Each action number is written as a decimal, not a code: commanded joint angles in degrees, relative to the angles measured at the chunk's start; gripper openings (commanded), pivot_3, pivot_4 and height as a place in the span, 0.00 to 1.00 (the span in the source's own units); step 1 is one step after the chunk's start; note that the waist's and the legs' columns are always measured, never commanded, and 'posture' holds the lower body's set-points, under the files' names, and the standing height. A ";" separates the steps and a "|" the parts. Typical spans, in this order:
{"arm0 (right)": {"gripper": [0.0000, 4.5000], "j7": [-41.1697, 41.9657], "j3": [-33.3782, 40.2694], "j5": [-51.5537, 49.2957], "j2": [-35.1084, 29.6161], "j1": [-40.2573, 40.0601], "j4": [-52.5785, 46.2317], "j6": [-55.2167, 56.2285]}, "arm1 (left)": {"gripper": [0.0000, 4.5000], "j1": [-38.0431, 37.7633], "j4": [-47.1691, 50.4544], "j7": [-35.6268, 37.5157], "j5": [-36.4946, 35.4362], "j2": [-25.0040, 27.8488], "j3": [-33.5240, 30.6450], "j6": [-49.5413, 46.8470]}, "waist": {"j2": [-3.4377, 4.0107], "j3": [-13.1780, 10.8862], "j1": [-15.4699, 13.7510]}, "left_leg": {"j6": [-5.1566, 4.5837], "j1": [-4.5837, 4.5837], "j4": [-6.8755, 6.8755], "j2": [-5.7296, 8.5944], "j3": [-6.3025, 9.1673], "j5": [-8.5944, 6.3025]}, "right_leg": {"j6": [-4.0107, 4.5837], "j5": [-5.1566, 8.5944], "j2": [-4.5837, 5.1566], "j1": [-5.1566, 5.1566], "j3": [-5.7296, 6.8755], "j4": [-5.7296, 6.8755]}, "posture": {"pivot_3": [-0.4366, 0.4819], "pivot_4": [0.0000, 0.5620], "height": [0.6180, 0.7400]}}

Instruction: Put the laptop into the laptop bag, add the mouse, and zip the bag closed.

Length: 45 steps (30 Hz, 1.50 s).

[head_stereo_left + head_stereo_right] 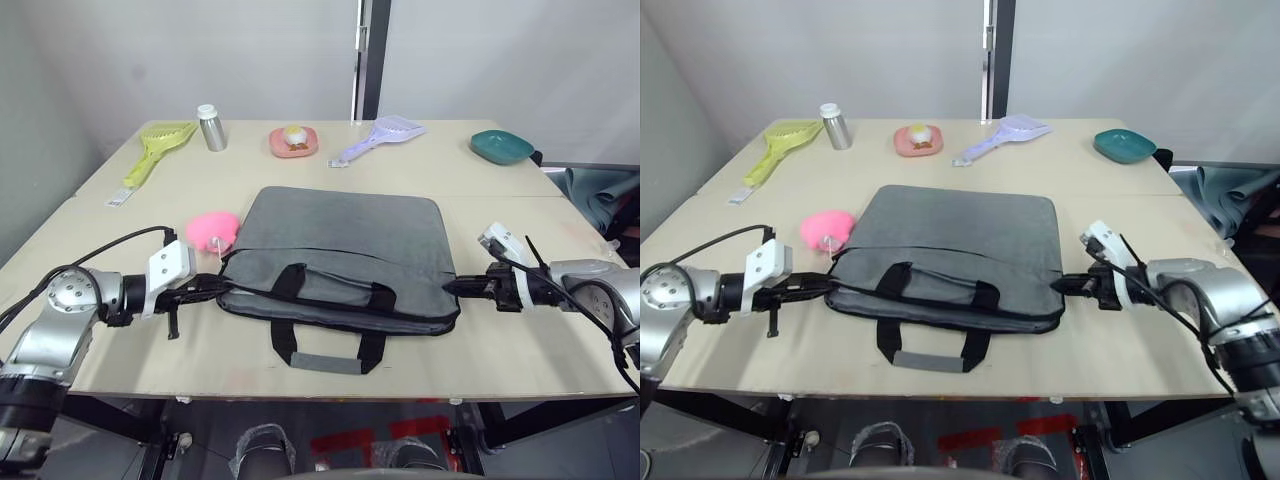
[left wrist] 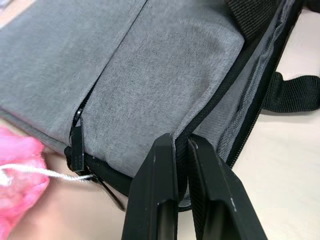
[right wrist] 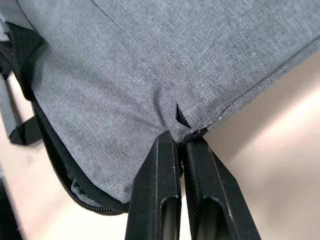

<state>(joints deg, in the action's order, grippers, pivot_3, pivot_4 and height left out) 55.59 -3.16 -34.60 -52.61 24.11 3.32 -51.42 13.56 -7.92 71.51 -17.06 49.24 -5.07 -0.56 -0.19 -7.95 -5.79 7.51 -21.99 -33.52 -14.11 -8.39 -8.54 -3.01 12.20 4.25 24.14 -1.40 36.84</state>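
The laptop bag lies flat at the centre of the frame on the table, handles toward the lower edge. The left claw is clamped on the bag's left corner edge, by its partly open black zipper. The right claw is pinched shut on the bag's right corner. A fluffy pink object touches the bag's left side, a white string running from it. Along the table's far edge, in the upper part of the frame, sit a yellow-green scoop, a metal bottle, a pink dish, a lavender scoop and a teal bowl. The table is pale wood-toned; grey-white walls stand behind it, with a dark vertical post at upper centre.
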 commanded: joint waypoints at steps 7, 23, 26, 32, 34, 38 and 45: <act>0.01 1.49 0.58 4.86 1.90 4.53 3.63 2.37 | 0.09 2.54 -1.99 0.95 0.13 -0.46 1.12 0.70 | 0.00 0.00 0.17 | 0.00 -0.10 0.00 -0.01 -0.01 0.00 | 0.00 0.00 -0.02 0.15 0.00 0.08 | 0.48 0.27 1.00; 0.54 7.16 1.77 5.01 1.42 4.14 1.72 -1.30 | 0.43 0.11 -4.42 -0.94 1.31 0.50 -0.01 1.11 | 0.01 0.00 0.33 | 0.00 -0.03 0.01 -0.05 -0.05 0.00 | 0.04 0.02 -0.04 0.18 -0.03 0.15 | 0.48 0.27 1.00; 0.76 9.32 3.78 5.28 -2.91 2.02 0.65 -0.46 | 0.66 -1.65 2.92 2.42 -6.93 2.68 -2.15 -10.61 | 0.01 -0.01 0.09 | 0.00 -0.04 -0.02 -0.04 -0.05 0.00 | 0.04 0.02 -0.03 0.18 -0.04 0.18 | 0.48 0.27 1.00; 1.00 13.24 13.11 1.10 -11.09 -3.24 -5.22 -0.99 | 0.99 -3.51 5.88 5.58 -12.91 10.42 -8.37 -21.78 | 0.01 -0.06 -0.17 | -0.01 -0.07 0.20 -0.03 -0.11 -0.01 | 0.05 0.04 -0.05 0.26 -0.04 0.01 | 0.48 0.27 1.00; 1.00 12.83 15.11 0.31 -11.95 -4.06 -6.21 -1.28 | 0.99 -3.05 6.21 5.73 -14.70 11.26 -10.30 -24.17 | 0.00 -0.05 -0.02 | -0.01 -0.03 0.22 -0.06 -0.12 -0.01 | 0.07 0.05 -0.07 0.25 -0.05 0.00 | 0.48 0.27 1.00; 1.00 10.78 26.24 -8.06 -11.76 -2.71 -13.63 -5.98 | 0.99 -0.99 5.00 8.66 -22.76 15.77 -18.59 -33.80 | 0.00 -0.15 0.17 | -0.01 -0.06 0.14 -0.04 -0.19 -0.01 | 0.07 0.05 -0.06 0.31 -0.12 0.03 | 0.48 0.27 1.00; 1.00 1.73 31.73 -12.73 -7.44 -7.99 -30.15 -6.18 | 0.99 -7.26 1.27 9.17 -23.49 17.16 -30.18 -36.12 | -0.01 -0.07 0.10 | 0.05 -0.03 0.46 -0.09 -0.27 -0.05 | 0.18 0.14 -0.16 0.39 -0.14 -0.17 | 0.48 0.27 1.00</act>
<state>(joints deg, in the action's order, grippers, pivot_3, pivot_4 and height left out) 59.22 27.38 -47.36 -60.24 16.50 -24.82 -58.56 6.64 -5.10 80.68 -40.58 66.34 -32.45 -36.68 -0.20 -8.02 -5.69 7.55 -22.04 -33.08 -14.20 -8.65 -8.59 -2.84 12.34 4.11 24.51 -1.52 36.64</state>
